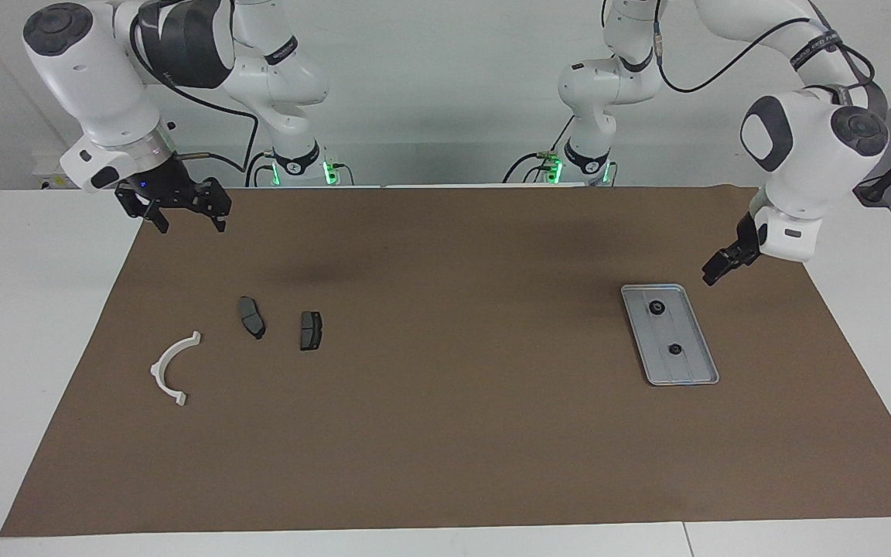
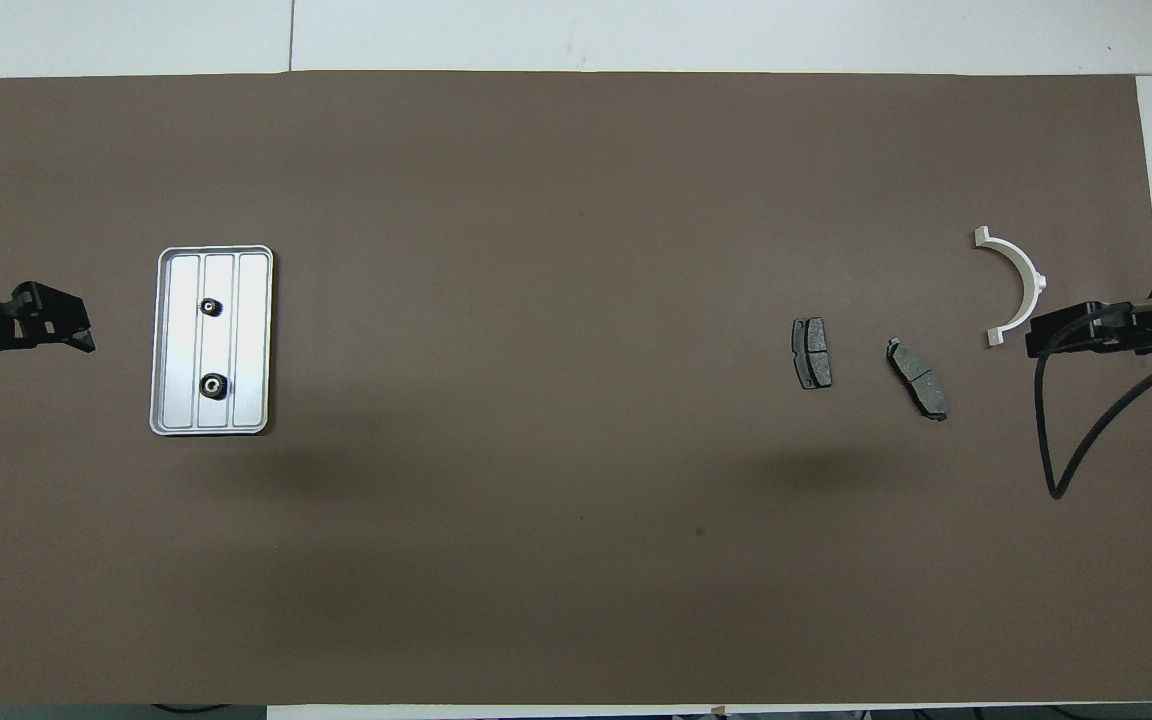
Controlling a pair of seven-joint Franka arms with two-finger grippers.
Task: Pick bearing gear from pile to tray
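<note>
Nearest me, the white arc (image 1: 173,367) and two dark plates (image 1: 278,324) remain on the worktop; both bearing gears (image 1: 657,307) sit in the tray (image 1: 697,378). I'd keep the empty left gripper (image 1: 722,267) and right gripper (image 1: 185,211) spread, raised, clear.

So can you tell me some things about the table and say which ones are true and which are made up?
1. Two small black gears lie in the tray. True.
2. The white arc sits in the tray. False: it lies on the brown mat, toward the right arm's end.
3. The left pincer holds a gear. False: it is open and empty beside the tray.
4. Two dark grey plates lie side by side, apart. True.
5. The right pincer is open, holding nothing. True.
</note>
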